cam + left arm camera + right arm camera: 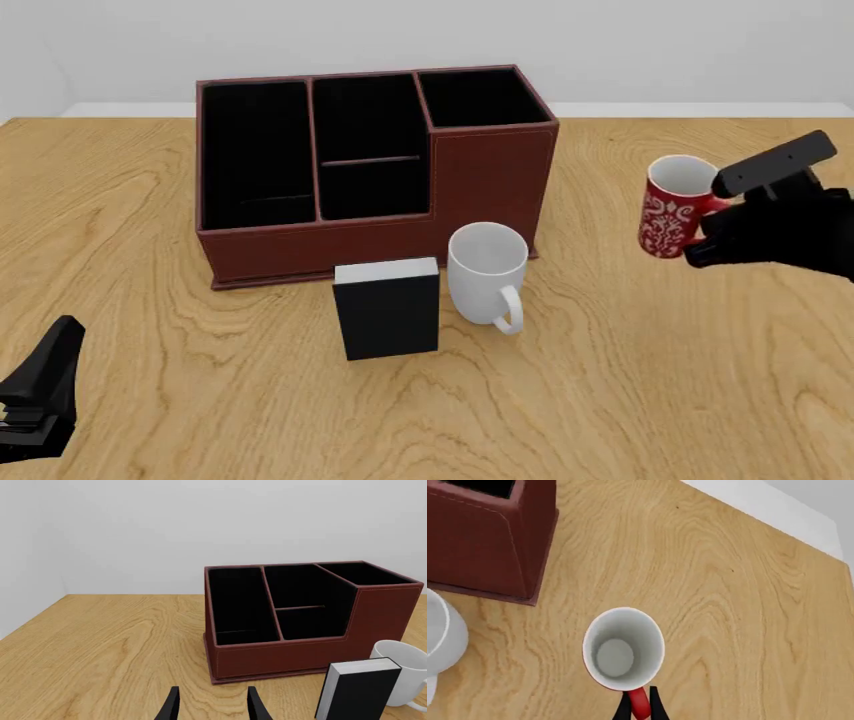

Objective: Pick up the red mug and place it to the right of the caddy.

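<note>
My right gripper [639, 706] has its jaws clenched on the loop handle of the small red floral mug [674, 207], upright and apparently off the wooden desk [627, 380], well right of the dark red-brown four-compartment caddy [360, 170]; I judge straight down is what remains. Left gripper [212, 705] idles, jaws released.

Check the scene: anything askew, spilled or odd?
Nothing stands out. The red mug hangs upright in the right gripper, pinched by its handle, right of the caddy. The white mug and black box stand upright.
</note>
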You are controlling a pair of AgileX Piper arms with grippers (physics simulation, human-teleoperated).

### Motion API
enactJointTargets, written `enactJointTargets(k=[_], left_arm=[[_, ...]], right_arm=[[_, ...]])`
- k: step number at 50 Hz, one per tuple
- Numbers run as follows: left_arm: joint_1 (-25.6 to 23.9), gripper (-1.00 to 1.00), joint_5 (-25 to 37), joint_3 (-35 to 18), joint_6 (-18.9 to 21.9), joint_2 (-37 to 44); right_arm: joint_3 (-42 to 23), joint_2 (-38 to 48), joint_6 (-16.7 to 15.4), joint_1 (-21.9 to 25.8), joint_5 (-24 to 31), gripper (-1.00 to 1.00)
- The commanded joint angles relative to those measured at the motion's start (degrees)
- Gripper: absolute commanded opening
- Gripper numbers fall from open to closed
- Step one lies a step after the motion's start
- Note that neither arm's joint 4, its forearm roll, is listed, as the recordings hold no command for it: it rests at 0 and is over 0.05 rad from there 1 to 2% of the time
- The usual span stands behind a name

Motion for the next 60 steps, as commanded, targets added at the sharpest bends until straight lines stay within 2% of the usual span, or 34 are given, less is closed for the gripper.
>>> enactJointTargets(k=[1,5,17,30,60], left_arm=[[0.0,1.0,0.0,0.0,0.0,0.0],[0.0,1.0,0.0,0.0,0.0,0.0],[0.0,1.0,0.0,0.0,0.0,0.0],[0.0,1.0,0.0,0.0,0.0,0.0],[0.0,1.0,0.0,0.0,0.0,0.0]], right_arm=[[-6.21,4.88,7.76,1.93,-1.08,-1.0],[-8.43,8.02,9.4,2.56,-2.04,-1.0],[-13.16,14.76,10.38,3.8,-3.25,-1.0],[-16.5,20.15,10.57,5.72,-4.24,-1.0],[-21.5,27.49,10.46,6.43,-4.52,-1.0]])
